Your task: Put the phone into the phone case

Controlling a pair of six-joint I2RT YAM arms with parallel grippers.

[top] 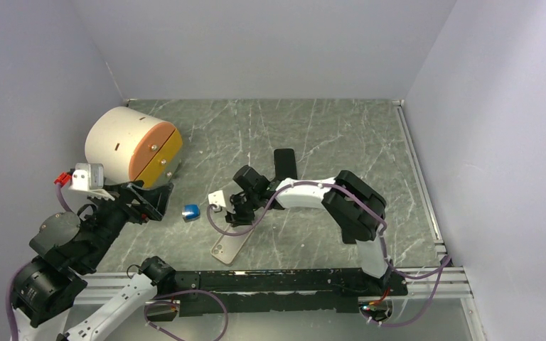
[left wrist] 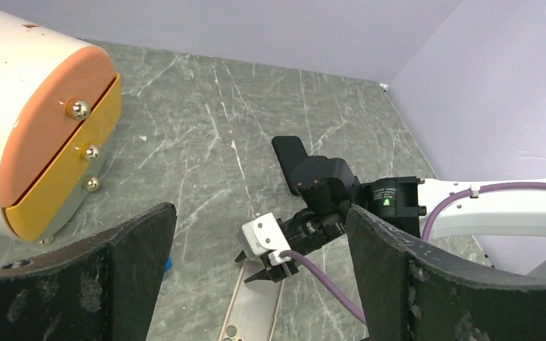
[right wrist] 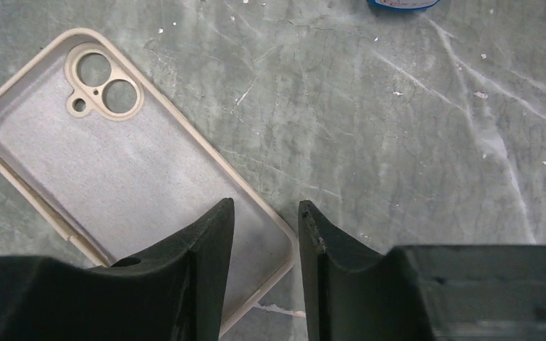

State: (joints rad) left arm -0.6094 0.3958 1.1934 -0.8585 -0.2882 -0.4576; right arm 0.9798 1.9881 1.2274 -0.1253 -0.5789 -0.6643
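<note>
A: One phone case [top: 229,246] in the top view, pale beige, flat on the table [top: 327,135] near the front edge, cutout [top: 218,251] end nearest the front. One black phone [top: 285,164] lies farther back, apart from the case.

B: Arms?

A: Two. The right gripper [top: 232,219] is over the case's far end. The left gripper [top: 149,202] sits by the one white drum [top: 117,142]. One small blue thing [top: 191,210] lies between the two grippers.

B: Left wrist view?

A: The left claw is spread wide with nothing between. The drum's face is part orange, part yellow, part grey, with three metal knobs [left wrist: 79,109]. The one phone lies behind the right wrist. Most of the case shows, its cutout end at the bottom edge.

B: Right wrist view?

A: The case lies open side up, inside bare. The cutout has two big holes [right wrist: 119,94] and one small. The two fingers [right wrist: 199,277] stand a narrow gap apart, straddling the case's rim near a corner, one over the inside and one outside. The gap is wider than the rim, so the claw is parted, not pinching. Can't tell whether the tips touch the case. The blue thing just clips the top edge.
</note>
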